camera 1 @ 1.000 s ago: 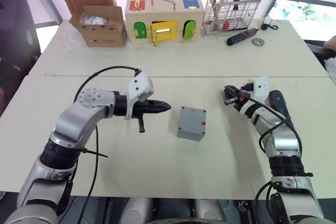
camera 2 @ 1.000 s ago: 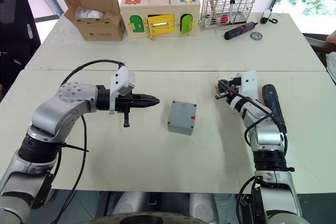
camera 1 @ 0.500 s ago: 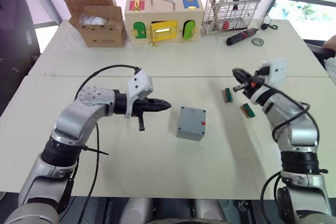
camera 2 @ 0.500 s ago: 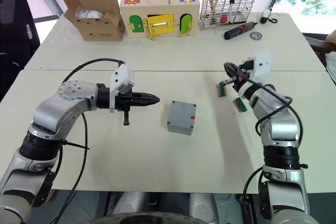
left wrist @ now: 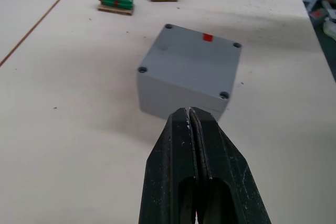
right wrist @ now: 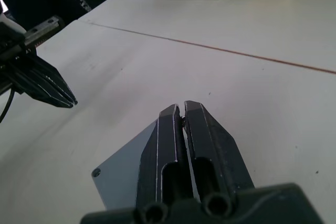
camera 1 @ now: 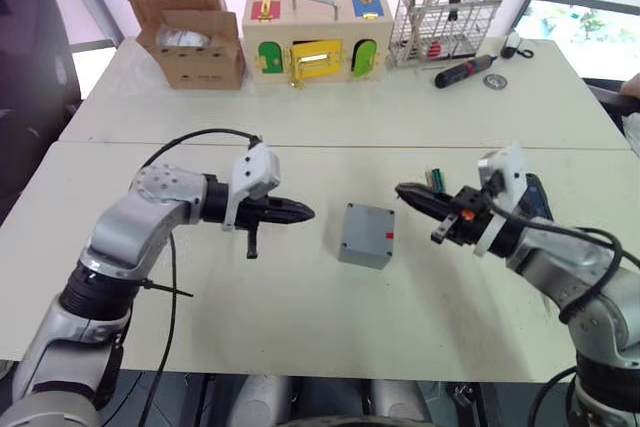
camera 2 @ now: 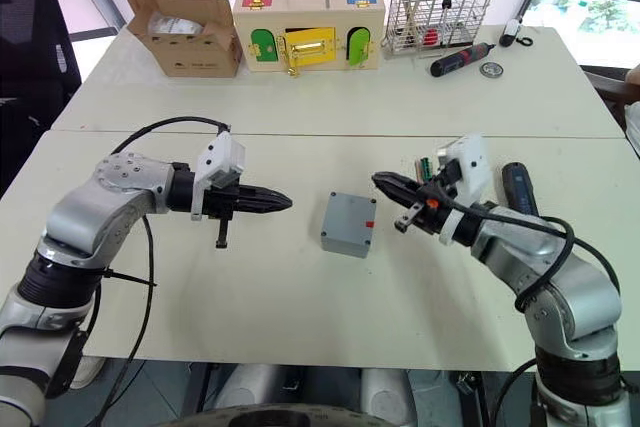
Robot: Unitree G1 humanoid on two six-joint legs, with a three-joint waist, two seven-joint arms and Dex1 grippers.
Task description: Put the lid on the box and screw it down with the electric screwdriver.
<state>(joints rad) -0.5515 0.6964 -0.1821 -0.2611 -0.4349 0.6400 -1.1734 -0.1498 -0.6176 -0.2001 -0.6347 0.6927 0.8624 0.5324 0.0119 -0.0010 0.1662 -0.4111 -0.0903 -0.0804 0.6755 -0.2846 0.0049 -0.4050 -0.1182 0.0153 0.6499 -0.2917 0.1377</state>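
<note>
Swinging in from the green screw holders: right gripper (camera 2: 385, 184), jaws closed on a small screw, now nearing the box (camera 2: 348, 224), lid (left wrist: 190, 62) seated, unscrewed.

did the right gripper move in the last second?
Yes. The right gripper has swung inward from the green screw holders toward the box, its shut tips now near the box's red-marked side.

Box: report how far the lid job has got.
Done: the lid sits on the box; whether its corner screws are in I cannot tell. In hand: a small screw, in the right; left hand and right hand are shut, the left empty, either side of the box. Left: take the electric screwdriver lying by the right arm and screw the lid down.
</note>
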